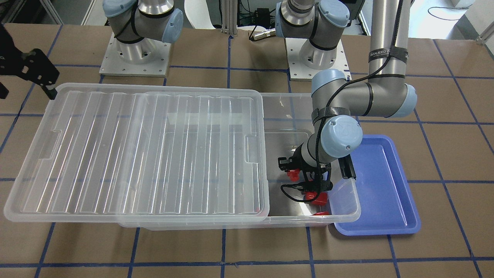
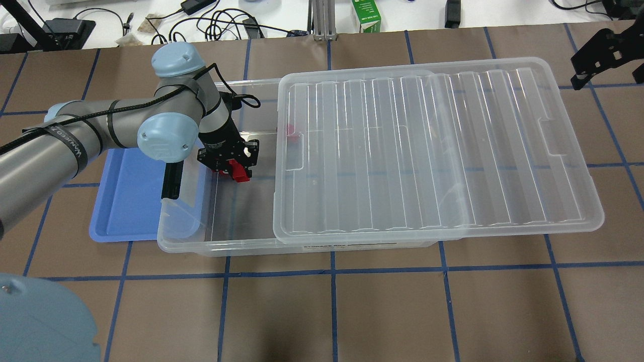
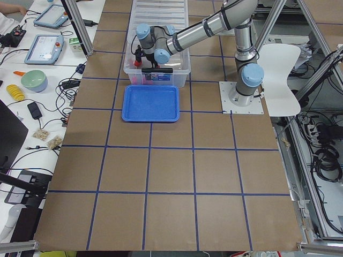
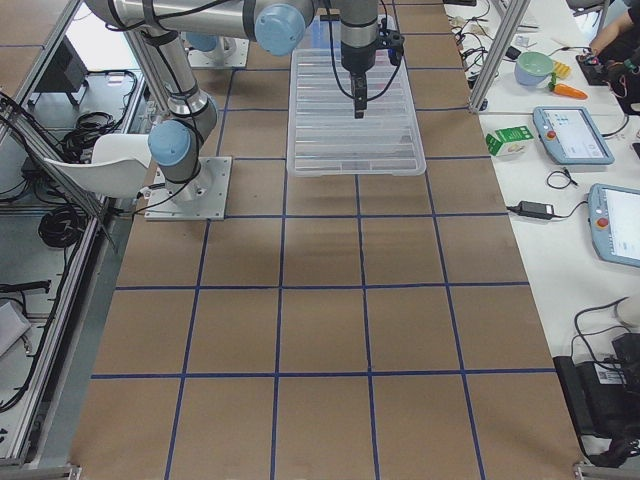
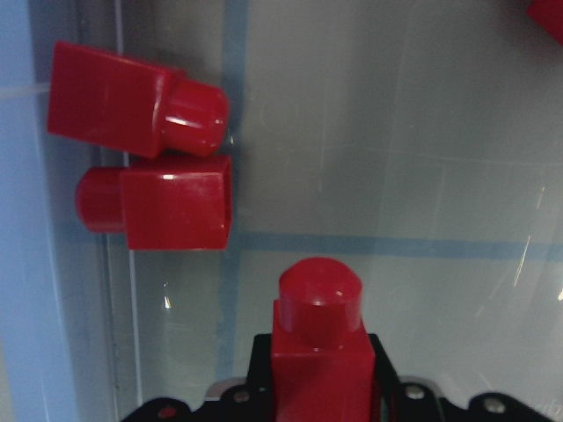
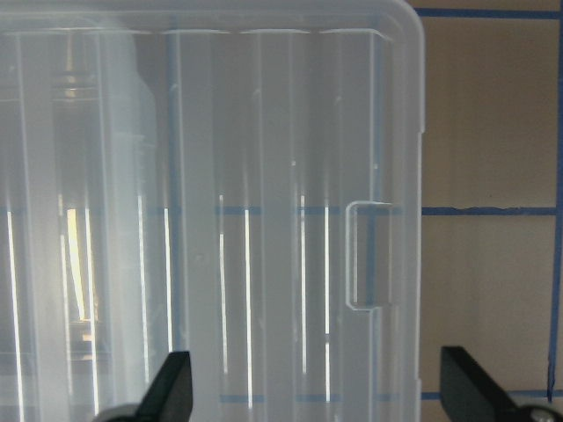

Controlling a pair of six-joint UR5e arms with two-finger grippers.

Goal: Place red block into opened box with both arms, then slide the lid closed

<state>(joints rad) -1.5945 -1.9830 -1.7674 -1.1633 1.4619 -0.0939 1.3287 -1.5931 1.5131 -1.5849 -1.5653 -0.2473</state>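
Observation:
The clear box (image 2: 216,244) lies across the table. Its ribbed lid (image 2: 427,151) rests on it, slid toward my right, so the end by the blue tray stands uncovered. My left gripper (image 2: 232,163) reaches down into that uncovered end, shut on a red block (image 5: 317,352) whose stub points away from the wrist camera. Just above the box floor the held block (image 1: 293,175) hangs. Two more red blocks (image 5: 167,207) lie on the floor near the end wall. My right gripper (image 6: 321,396) is open, its fingers well above the lid's far short end by the notch.
A shallow blue tray (image 1: 386,185) sits against the box's open end, below my black left wrist camera. Another red block (image 2: 291,130) shows through the lid's edge. Cables and a green carton (image 2: 366,15) lie beyond the table's far edge.

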